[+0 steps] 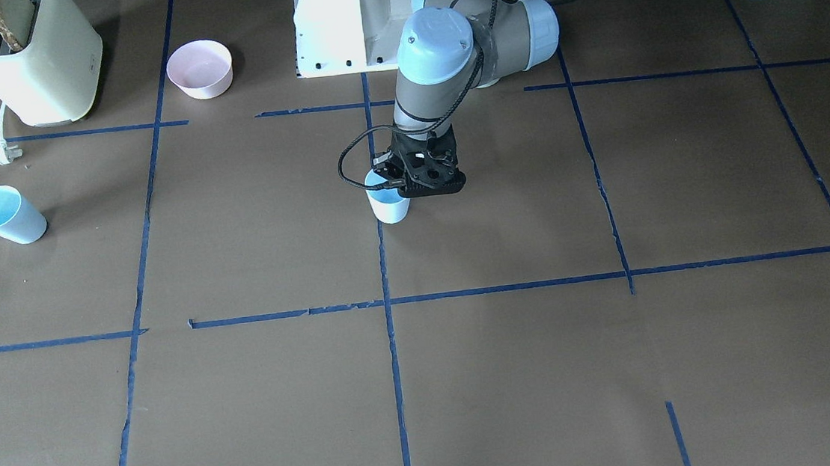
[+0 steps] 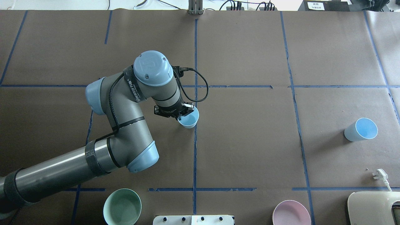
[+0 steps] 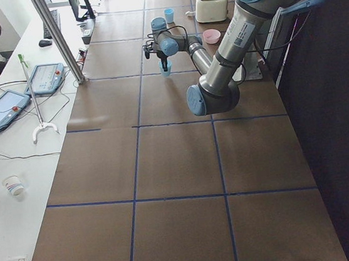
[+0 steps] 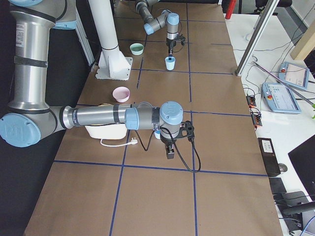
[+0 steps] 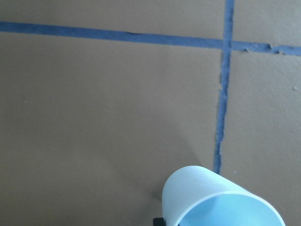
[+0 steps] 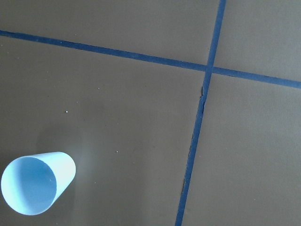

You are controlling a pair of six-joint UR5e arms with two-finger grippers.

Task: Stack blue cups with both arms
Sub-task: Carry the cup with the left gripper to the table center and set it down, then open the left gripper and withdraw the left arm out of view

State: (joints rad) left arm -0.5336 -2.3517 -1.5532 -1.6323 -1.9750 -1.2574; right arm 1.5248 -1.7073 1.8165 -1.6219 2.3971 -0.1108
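A small pale-blue tapered plastic cup (image 2: 189,121) is found near the middle of the brown paper-covered table (image 2: 250,140), just beside the central line of blue tape. Its rim wall appears to be pinched by the left arm's black two-finger gripper (image 2: 180,115), with one finger seemingly set inside the mouth and one outside. A grasp at the rim is judged to leave the tapered base free, so that it can be lowered into another cup. The base is touching the table. The long axis is held close to vertical, mouth upward and narrow base downward.

A second pale-blue plastic cup (image 2: 361,129) is stood well apart, toward the robot's right, near a cream plastic toaster (image 1: 35,60). It is also upright, its bright-blue mouth open upward, which suits it as the receiver of the stack. The right arm's black gripper (image 4: 170,150) is hung above the table just beside that cup, presumably placed to take it. It is shown only from the side, and whether its fingers are spread or pressed together cannot be told.
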